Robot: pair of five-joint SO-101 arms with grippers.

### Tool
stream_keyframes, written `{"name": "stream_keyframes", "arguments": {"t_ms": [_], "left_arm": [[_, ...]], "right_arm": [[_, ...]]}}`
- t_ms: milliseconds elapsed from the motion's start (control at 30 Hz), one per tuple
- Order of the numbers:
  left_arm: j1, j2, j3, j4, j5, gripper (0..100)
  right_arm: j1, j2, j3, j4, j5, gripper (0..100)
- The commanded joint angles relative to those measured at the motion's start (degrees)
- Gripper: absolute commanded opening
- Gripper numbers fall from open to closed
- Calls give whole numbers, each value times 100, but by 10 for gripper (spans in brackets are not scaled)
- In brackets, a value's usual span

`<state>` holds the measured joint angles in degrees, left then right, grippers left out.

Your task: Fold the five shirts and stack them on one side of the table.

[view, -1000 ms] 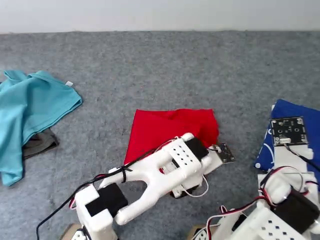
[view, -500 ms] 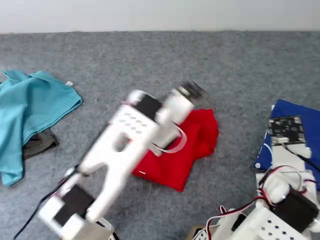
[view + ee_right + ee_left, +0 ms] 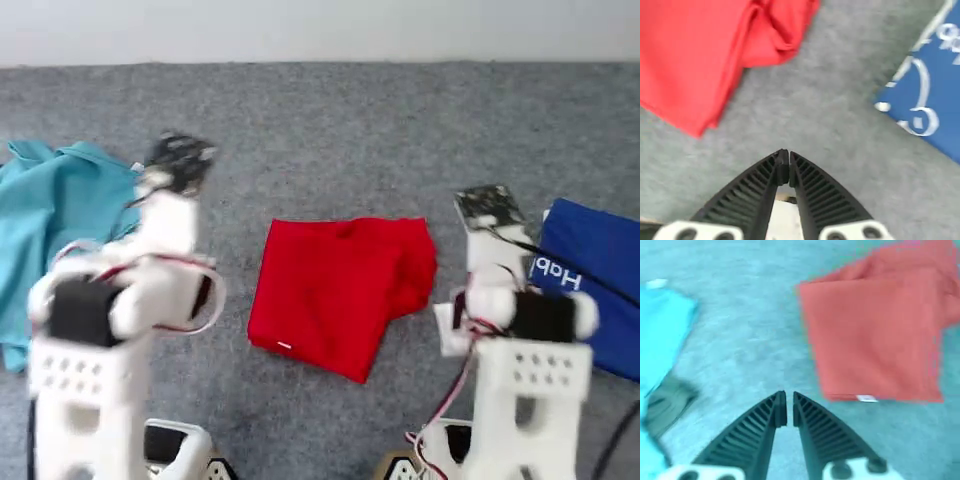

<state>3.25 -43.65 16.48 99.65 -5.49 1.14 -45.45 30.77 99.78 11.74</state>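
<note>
A folded red shirt [image 3: 335, 285] lies flat at the table's middle, with a small white tag at its near edge [image 3: 867, 398]. A crumpled teal shirt [image 3: 60, 205] lies at the far left, with a dark grey shirt [image 3: 665, 400] partly under it. A blue printed shirt [image 3: 590, 290] lies at the right edge. My left arm [image 3: 110, 300] stands between the teal and red shirts; its gripper [image 3: 788, 410] is shut and holds nothing, above bare mat. My right arm [image 3: 515, 310] stands between the red and blue shirts; its gripper [image 3: 785, 167] is shut and holds nothing.
The grey mat [image 3: 330, 130] covers the whole table, with a white wall along its far edge. Red and black cables [image 3: 440, 440] hang by the right arm's base at the near edge.
My left arm has lifted off the red shirt and swung left toward the teal shirt. My right arm has moved from the near right corner to between the red and blue shirts.
</note>
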Motion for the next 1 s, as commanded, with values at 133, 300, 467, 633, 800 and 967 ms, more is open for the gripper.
{"name": "stream_keyframes", "arguments": {"t_ms": [133,300,467,633,800,967], "left_arm": [[-2075,-1240,602,70,-1090,32],[-3341,-1530,1033,-176,-1688,32],[-4378,-1530,1288,-519,-2013,32],[-4826,-1530,1508,-624,-2163,32],[-4879,-1530,1736,-624,-2145,30],[-4897,-1538,1807,-615,-2163,14]], "right_arm": [[-1262,1253,-325,-1323,-527,16],[-1473,2018,-334,-2281,-914,35],[-1481,2826,-949,-2334,-1354,146],[-1464,3609,-1670,-2308,-1380,125],[-1481,4145,-1960,-2308,-1389,126],[-1481,4418,-1943,-2308,-1451,126]]}}
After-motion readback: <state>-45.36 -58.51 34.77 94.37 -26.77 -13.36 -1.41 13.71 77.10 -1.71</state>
